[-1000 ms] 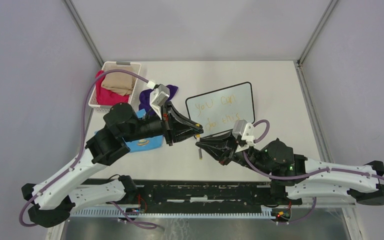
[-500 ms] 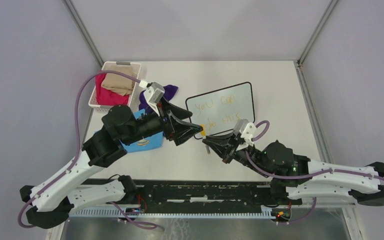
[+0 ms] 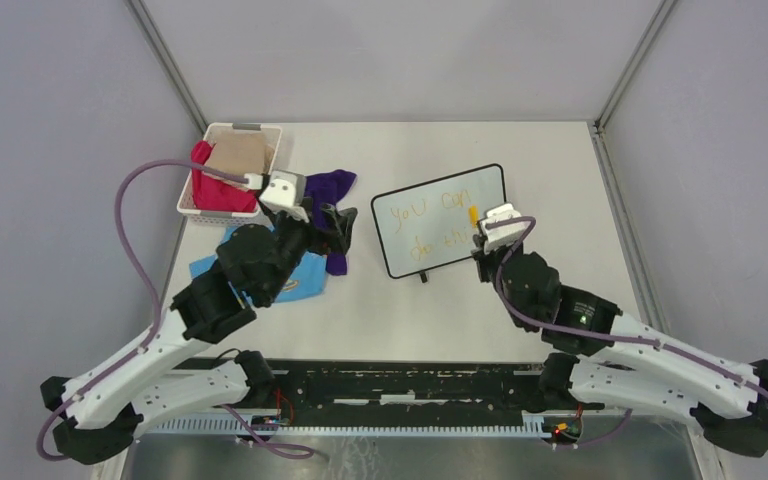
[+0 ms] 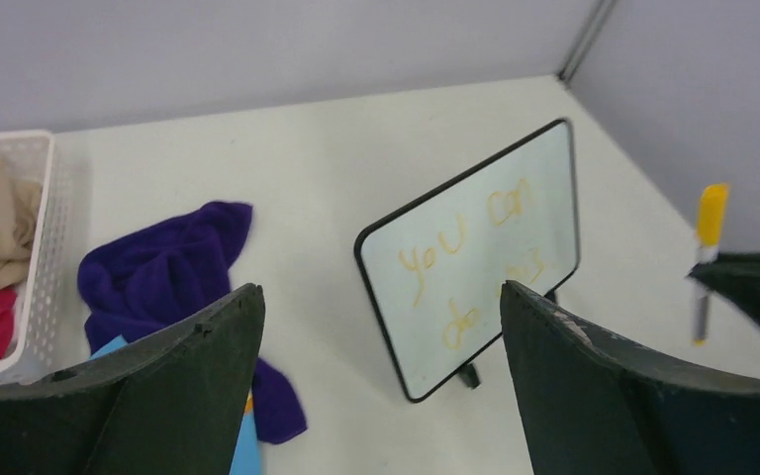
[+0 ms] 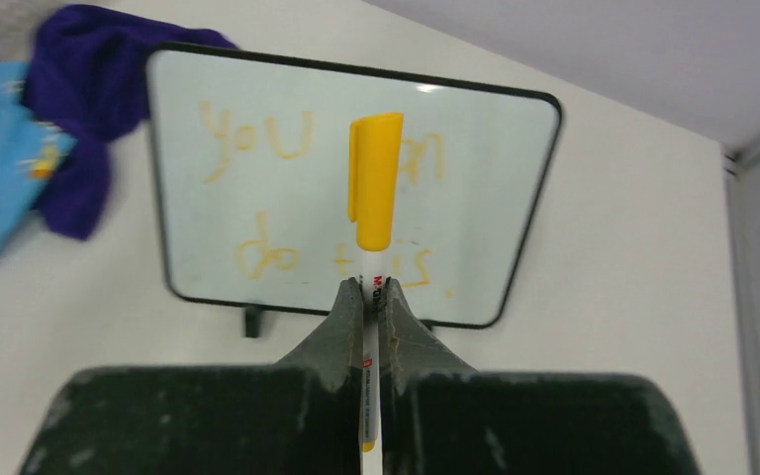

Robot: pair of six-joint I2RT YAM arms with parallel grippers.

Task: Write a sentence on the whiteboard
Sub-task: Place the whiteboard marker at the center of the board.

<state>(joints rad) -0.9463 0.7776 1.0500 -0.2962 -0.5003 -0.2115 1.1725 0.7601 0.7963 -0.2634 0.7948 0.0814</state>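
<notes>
The whiteboard (image 3: 440, 222) stands tilted back on its small black feet on the white table (image 3: 560, 180), a little right of centre in the top view. Its long side rises gently to the right. On it the sentence (image 5: 255, 137) runs in thin yellow-orange letters over two lines: "you can" above, "do this" below.

The right gripper (image 5: 366, 287) is at the board's 4 o'clock corner. Its fingers are clamped on the white barrel of a marker (image 5: 374, 183), whose yellow cap points to 12 o'clock in front of the writing. The cap seems to be clear of the board, though no view settles that.

The left gripper (image 4: 378, 289) hangs at the board's 9 o'clock with its fingers wide apart and nothing between them. Beside it lies a purple cloth (image 3: 328, 185), with a blue cloth (image 3: 300, 285) at that cloth's 7 o'clock. A white basket (image 3: 245, 127) of beige and pink cloths sits at the table's 10 o'clock corner.
</notes>
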